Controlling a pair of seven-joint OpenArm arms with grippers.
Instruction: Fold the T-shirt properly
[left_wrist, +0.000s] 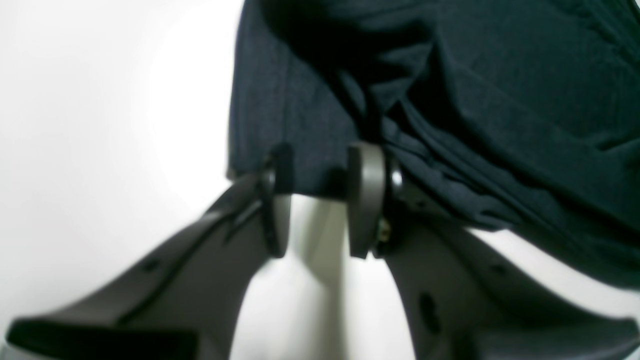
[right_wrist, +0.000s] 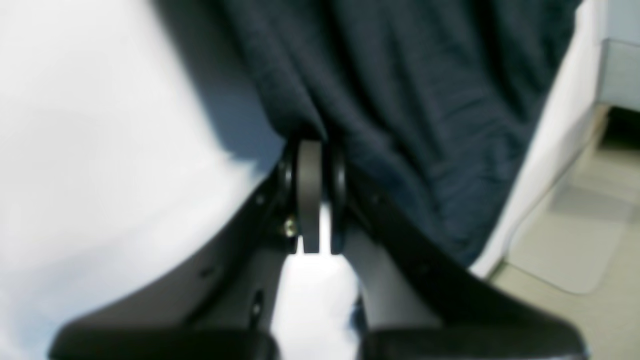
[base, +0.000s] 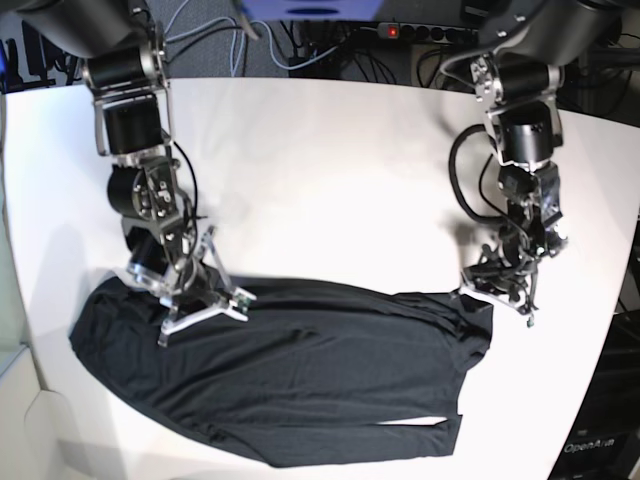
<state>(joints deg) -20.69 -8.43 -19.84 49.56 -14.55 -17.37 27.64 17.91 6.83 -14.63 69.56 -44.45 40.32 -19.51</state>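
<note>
The T-shirt (base: 320, 380) is dark, thin and wrinkled, spread across the near half of the white table (base: 330, 180). My right gripper (base: 198, 302) is at its upper left edge. In the right wrist view this gripper (right_wrist: 316, 150) is shut, with a fold of the T-shirt (right_wrist: 425, 100) pinched at the tips. My left gripper (base: 497, 290) is at the shirt's upper right corner. In the left wrist view its jaws (left_wrist: 320, 185) stand apart, and the edge of the T-shirt (left_wrist: 500, 100) lies flat between the pads (left_wrist: 365, 200) without being pinched.
Cables (base: 300, 40) and a power strip run along the table's far edge. A black case (base: 600, 440) stands off the table at the lower right. The right wrist view shows the table's edge and the floor (right_wrist: 575, 225) just beyond the shirt.
</note>
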